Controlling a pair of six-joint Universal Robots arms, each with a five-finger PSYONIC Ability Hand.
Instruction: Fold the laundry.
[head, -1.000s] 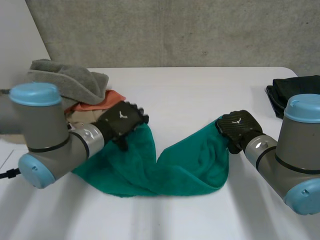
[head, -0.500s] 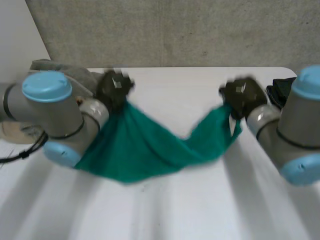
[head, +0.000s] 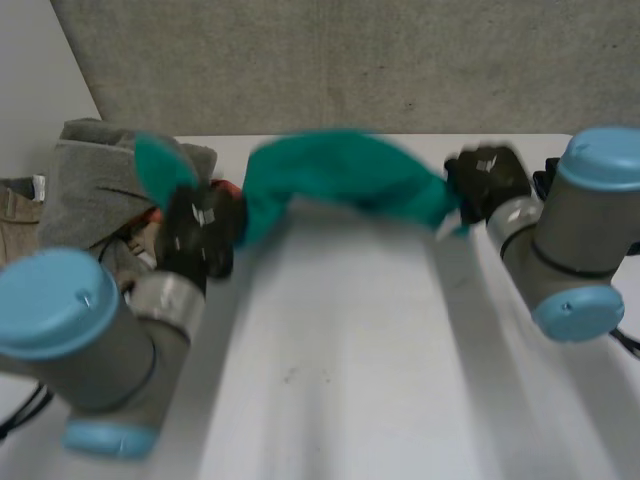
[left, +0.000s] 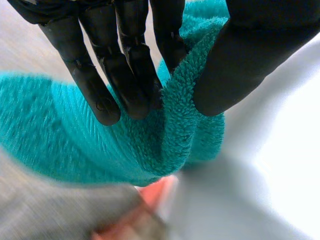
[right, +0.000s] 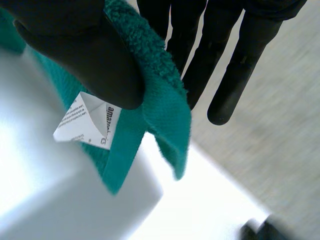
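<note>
Both arms are built of thick grey cylindrical joints closed by round light-blue caps. The left arm (head: 85, 345) and the right arm (head: 575, 245) each show a thin dark seam line around a joint. Just behind each robot hand sits a short silver-grey wrist cuff. The left robot hand (head: 200, 232) and the right robot hand (head: 487, 182) are matte black, each with a small white mark on its back. The fingers (left: 90, 75) are smooth with rounded tips; the thumb is broader.

teal towel (head: 340, 170) | fluffy terry, white tag at one corner | stretched aloft above table
</note>
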